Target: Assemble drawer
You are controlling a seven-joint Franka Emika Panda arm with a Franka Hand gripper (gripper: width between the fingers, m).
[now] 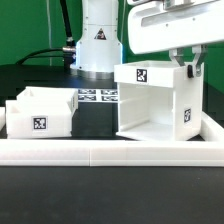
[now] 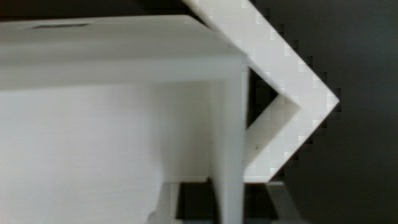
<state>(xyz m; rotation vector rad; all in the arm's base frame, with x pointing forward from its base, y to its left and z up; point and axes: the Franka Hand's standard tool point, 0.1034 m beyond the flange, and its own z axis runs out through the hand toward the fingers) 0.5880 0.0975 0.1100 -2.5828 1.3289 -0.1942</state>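
The tall white drawer housing (image 1: 155,100) stands on the table at the exterior view's right, behind the rail, with tags on its top and side. My gripper (image 1: 184,67) comes down from above onto the housing's right upper edge. In the wrist view the housing's thin wall (image 2: 231,120) runs edge-on between my two dark fingers (image 2: 192,205), which press against both of its faces; the gripper (image 2: 228,206) is shut on this wall. One small white tray (image 1: 40,112) with a tag sits at the exterior view's left. A second tray is visible just behind it.
A long low white rail (image 1: 110,150) runs across the front of the table. The marker board (image 1: 97,97) lies flat between the trays and the housing. The robot base (image 1: 95,45) stands behind it, with black cables to its left.
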